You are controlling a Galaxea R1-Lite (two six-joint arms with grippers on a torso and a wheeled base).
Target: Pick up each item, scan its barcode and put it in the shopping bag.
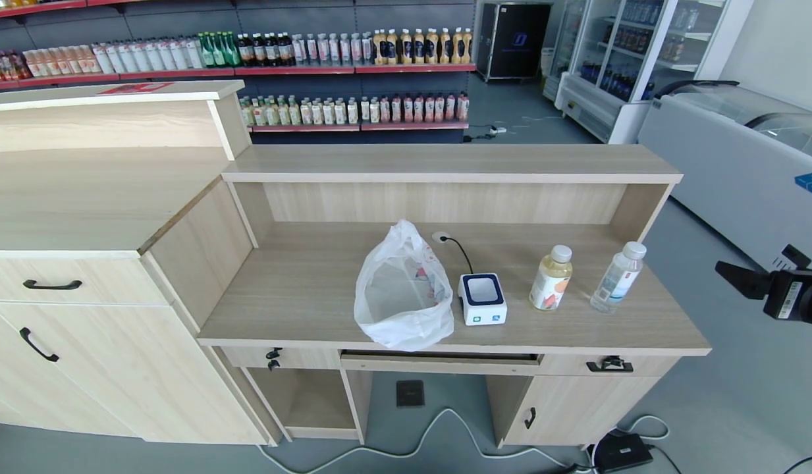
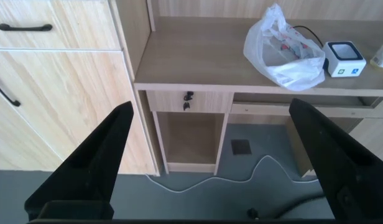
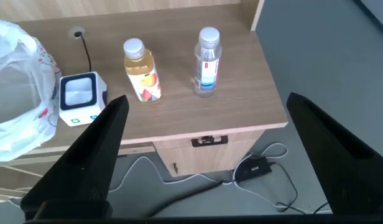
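Roughly centred on the tabletop point(image 1: 300, 289), the bag point(image 1: 402, 289) stands white and see-through, its mouth gaping upward and its handles bunched at the top. Just to its right sits the scanner point(image 1: 482, 298), a small white box with a dark-framed window facing up; the bag's side seems to brush it. A black cable point(image 1: 460, 251) runs from the scanner back to a round hole point(image 1: 440, 236) in the tabletop. Right of the scanner, and apart from it, the juice bottle point(image 1: 550, 278) stands upright, with pale yellow liquid, a white cap and a fruit label. Beyond that, nearer the tabletop's right end, is the water bottle point(image 1: 618, 277), clear, white-capped and upright; the two bottles do not touch. The right hand point(image 3: 207, 99) hangs off the tabletop's right end over the grey floor, fingers point(image 3: 86, 162) spread wide and holding nothing, both bottles in front of it. The left hand point(image 2: 211, 104) is high, out in front of the tabletop's left part, also spread wide and empty, facing the open compartment point(image 2: 191, 140) under the top. Shelves point(image 1: 353, 69) of drinks line the back wall.
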